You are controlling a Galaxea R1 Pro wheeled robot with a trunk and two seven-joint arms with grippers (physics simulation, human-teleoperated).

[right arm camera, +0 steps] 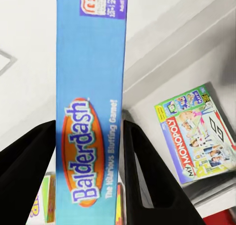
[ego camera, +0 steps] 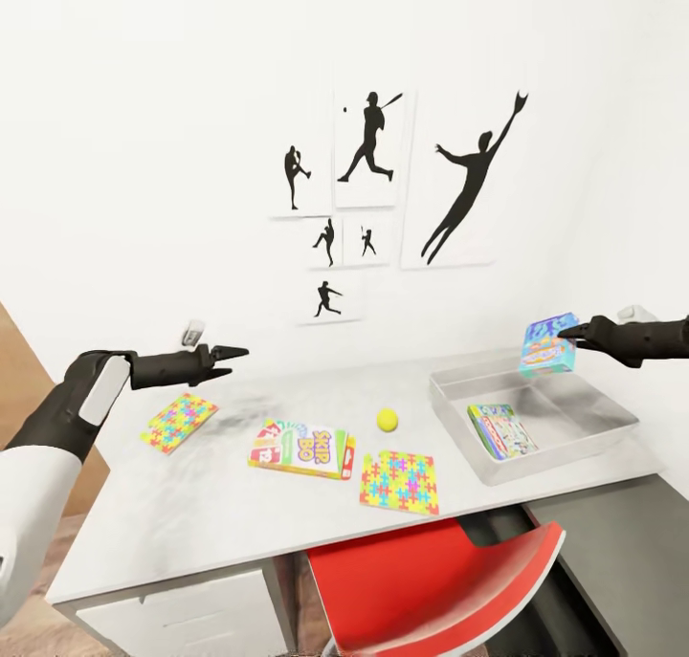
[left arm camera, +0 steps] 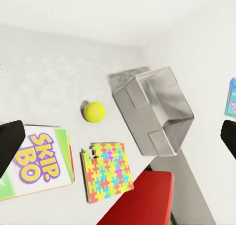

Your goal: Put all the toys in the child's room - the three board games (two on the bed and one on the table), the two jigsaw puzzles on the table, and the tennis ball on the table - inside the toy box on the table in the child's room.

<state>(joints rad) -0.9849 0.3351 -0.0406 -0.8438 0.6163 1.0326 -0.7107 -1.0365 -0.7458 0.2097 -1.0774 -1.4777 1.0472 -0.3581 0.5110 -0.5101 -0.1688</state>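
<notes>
Right claw (ego camera: 571, 333) clamped on Balderdash box (ego camera: 548, 344), held above toy box (ego camera: 603, 433). Monopoly box (ego camera: 502, 430) lies inside, below the claw. Left claw (ego camera: 239, 353) hovers over table (ego camera: 182, 504), fingers apart, nothing between. Below it: puzzle (ego camera: 178, 422), Skip-Bo box (ego camera: 302, 448), ball (ego camera: 387, 419), second puzzle (ego camera: 400, 482).

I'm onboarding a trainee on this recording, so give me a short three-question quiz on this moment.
1. True or false: the toy box already holds the My Monopoly game.
2. What does the right gripper hold?
3. Which lies nearest the tennis ball: A the Skip-Bo box, B the far-left puzzle?

Key: 1 true. 2 the Balderdash box, above the toy box. 3 A.
</notes>
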